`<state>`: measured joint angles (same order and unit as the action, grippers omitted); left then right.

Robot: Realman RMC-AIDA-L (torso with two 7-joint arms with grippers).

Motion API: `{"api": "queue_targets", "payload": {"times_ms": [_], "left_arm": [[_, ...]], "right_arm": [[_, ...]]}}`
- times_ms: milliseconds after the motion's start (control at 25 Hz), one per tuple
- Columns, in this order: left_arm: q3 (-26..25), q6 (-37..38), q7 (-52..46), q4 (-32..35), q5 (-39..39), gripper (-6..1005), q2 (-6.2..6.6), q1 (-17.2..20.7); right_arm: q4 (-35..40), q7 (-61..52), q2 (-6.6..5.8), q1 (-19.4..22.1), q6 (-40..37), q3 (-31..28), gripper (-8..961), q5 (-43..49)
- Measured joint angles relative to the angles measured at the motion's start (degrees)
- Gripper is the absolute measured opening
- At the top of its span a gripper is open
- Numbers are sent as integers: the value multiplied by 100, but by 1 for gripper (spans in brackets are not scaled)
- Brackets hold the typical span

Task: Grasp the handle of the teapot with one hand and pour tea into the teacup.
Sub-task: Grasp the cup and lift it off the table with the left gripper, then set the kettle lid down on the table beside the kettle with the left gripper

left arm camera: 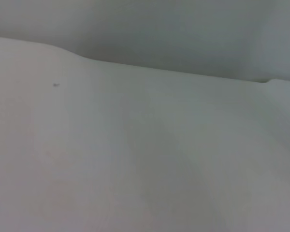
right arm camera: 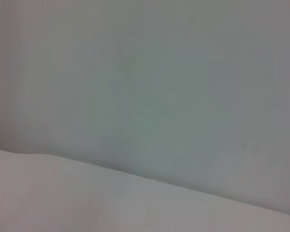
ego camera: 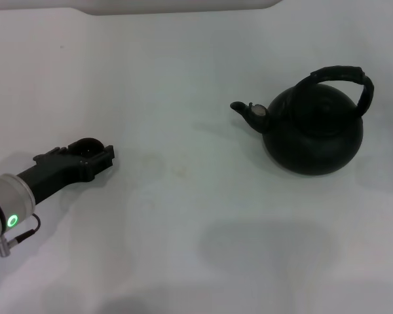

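The matte-black teapot [ego camera: 312,134] stands upright on the white table [ego camera: 183,216] at the right in the head view. Its spout [ego camera: 243,110] points left and its black ribbed handle [ego camera: 340,75] arches over the top. My left gripper [ego camera: 99,157] lies low at the left, far from the teapot. A small round dark teacup [ego camera: 86,146] shows right at the gripper's tip, partly hidden by it; I cannot tell whether it is held. No tea shows. My right gripper is out of view. Both wrist views show only bare white surface.
The table's far edge [ego camera: 183,10] runs along the top of the head view. A faint shadow [ego camera: 268,248] lies on the table in front of the teapot.
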<state>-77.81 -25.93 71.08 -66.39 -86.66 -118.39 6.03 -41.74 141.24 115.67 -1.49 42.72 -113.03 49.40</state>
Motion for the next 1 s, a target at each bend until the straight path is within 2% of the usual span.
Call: {"api": "queue_targets", "payload": {"times_ms": [320,600,720,880,1000], "left_arm": [[4,-90,-3,-6,-5,711,0,2],[-61,-361,27,-196,-295,712,14,-79],[-284,-762,29,-165,-488,712,9,-346],[-721,-1396,130,95,-524,711,9,-894],[-814,-1585,339,287,-527,711,11,-1277]], "right_arm": [[-1,0,0,1,0,0,616,0],[-1,0,0,9,-1,0,616,0],[-1,0,0,8,-1,12,616,0],[1,5,0,2,-1,45,616,0],[7,14,2,-16,18,53,616,0]]}}
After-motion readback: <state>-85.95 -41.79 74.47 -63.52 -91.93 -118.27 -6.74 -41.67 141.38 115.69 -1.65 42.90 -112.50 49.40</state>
